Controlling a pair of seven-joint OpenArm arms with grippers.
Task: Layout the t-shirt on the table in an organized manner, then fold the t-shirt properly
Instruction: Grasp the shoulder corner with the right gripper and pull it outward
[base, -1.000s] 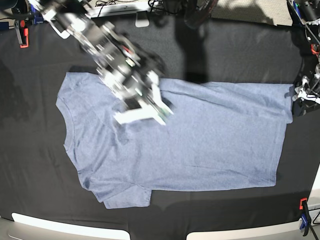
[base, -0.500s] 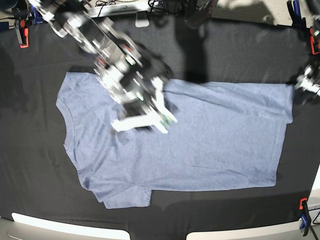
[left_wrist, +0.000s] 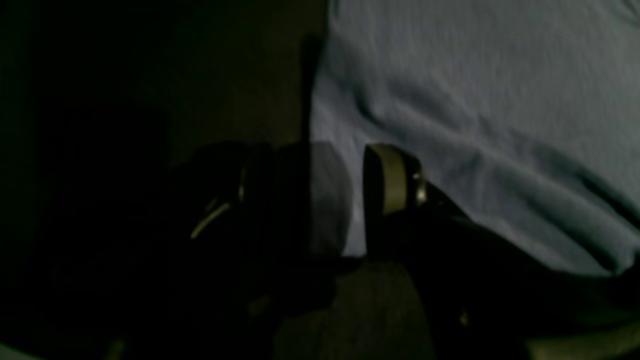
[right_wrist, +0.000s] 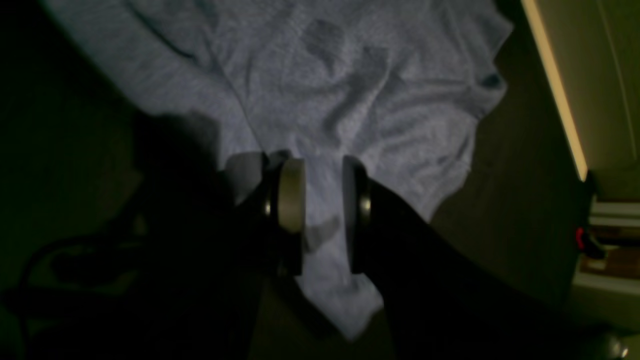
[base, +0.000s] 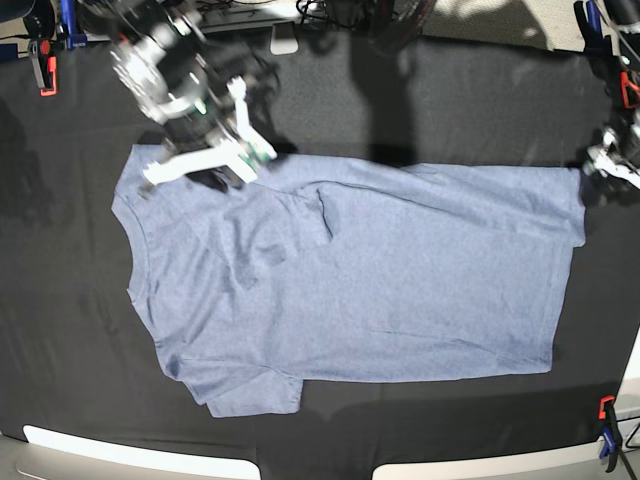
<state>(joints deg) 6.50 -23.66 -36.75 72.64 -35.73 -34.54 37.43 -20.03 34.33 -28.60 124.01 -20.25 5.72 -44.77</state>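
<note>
The blue-grey t-shirt (base: 400, 290) lies flat on the black table (base: 450, 100), neck to the left and hem to the right. Its far sleeve is folded in over the chest. My right gripper (base: 208, 163) hovers over the shirt's far left shoulder. In the right wrist view its fingers (right_wrist: 291, 200) stand apart with only shirt cloth (right_wrist: 350, 75) showing below the gap, so the right gripper (right_wrist: 324, 200) is open. My left gripper (base: 607, 165) sits at the shirt's far right hem corner. The left gripper (left_wrist: 357, 200) is open over the hem edge (left_wrist: 475, 100).
Orange clamps grip the table edges at the far left (base: 42, 70), far right (base: 628, 92) and near right (base: 607, 415). Cables and gear (base: 250, 15) line the back edge. White panels (base: 140, 460) run along the front edge.
My right gripper has opened, let go of the folded-in sleeve at the chest and drawn back up and left to the far shoulder. The left gripper has hardly moved.
</note>
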